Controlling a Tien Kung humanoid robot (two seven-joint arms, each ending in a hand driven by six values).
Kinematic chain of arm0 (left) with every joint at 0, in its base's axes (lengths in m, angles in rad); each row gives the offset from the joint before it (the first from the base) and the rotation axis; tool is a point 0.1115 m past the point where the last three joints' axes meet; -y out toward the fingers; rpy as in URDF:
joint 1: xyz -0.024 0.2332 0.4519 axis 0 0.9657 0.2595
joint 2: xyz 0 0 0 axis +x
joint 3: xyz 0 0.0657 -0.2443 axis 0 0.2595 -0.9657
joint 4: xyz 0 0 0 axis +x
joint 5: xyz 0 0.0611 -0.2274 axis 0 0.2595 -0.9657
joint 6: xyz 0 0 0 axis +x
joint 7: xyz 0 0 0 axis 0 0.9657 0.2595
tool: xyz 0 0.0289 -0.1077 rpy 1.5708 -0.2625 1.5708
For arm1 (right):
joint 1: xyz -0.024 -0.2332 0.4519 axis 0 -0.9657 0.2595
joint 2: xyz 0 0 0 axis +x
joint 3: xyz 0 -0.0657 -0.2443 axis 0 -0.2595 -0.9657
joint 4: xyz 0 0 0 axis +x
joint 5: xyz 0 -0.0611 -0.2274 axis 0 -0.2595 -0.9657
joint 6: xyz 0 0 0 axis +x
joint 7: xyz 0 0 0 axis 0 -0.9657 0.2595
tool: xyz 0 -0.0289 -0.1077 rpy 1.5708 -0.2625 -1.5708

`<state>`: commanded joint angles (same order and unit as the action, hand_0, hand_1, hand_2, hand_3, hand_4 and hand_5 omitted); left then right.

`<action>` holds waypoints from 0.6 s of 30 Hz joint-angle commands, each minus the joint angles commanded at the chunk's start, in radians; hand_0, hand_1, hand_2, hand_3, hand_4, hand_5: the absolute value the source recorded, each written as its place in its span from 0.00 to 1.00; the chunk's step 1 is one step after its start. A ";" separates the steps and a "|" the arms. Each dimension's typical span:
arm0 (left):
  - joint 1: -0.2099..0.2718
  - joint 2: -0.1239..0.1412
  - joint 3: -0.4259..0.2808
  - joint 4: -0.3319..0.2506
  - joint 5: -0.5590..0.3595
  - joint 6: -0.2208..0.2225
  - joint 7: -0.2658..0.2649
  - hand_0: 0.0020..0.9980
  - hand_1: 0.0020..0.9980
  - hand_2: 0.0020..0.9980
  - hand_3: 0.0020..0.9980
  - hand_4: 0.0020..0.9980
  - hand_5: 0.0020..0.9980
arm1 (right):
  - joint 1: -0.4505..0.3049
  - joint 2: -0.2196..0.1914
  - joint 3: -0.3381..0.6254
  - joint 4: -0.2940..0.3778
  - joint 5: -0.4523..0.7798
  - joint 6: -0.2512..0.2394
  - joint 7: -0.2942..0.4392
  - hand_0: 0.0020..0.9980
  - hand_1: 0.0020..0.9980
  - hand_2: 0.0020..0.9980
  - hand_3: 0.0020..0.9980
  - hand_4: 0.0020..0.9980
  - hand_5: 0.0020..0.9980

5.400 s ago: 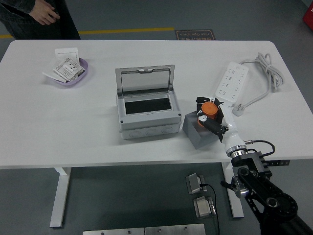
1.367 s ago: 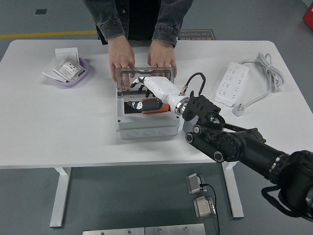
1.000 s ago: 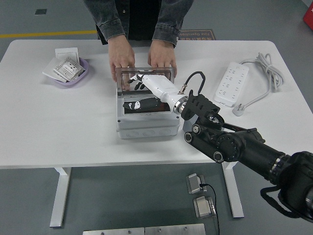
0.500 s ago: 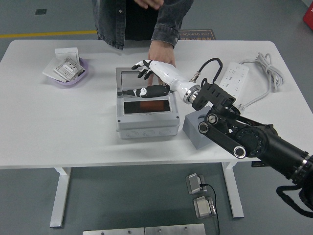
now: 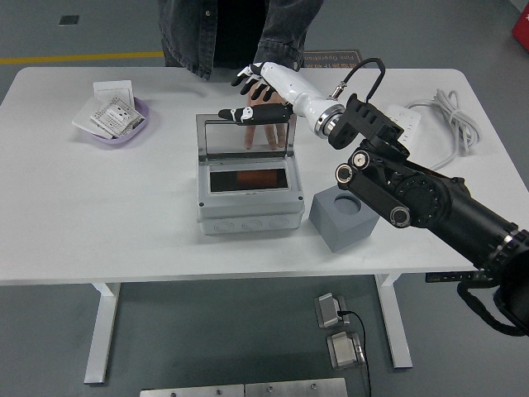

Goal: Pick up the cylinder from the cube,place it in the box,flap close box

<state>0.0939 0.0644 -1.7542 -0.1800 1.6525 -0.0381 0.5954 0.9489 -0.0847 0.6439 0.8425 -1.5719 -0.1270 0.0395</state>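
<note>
Right arm reaches in from lower right, stretched far forward. Right hand (image 5: 258, 93) raised, fingers (image 5: 245, 77) spread and relaxed, thumb extended leftward, holding nothing. Left arm out of view.

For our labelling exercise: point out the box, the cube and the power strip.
box (image 5: 248, 217): head view, on its grey front wall.
cube (image 5: 333, 231): head view, on its grey front face.
power strip (image 5: 411, 117): head view, on its white top near the far end.
</note>
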 joint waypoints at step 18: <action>-0.005 0.005 -0.001 0.000 0.012 -0.003 0.000 0.70 0.71 0.65 0.70 0.75 0.53 | 0.039 0.058 -0.036 -0.212 0.042 -0.008 0.047 0.46 0.56 0.62 0.64 0.98 0.64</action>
<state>0.0885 0.0697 -1.7556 -0.1800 1.6643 -0.0411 0.5951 0.9876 -0.0271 0.6080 0.6303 -1.5294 -0.1348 0.0860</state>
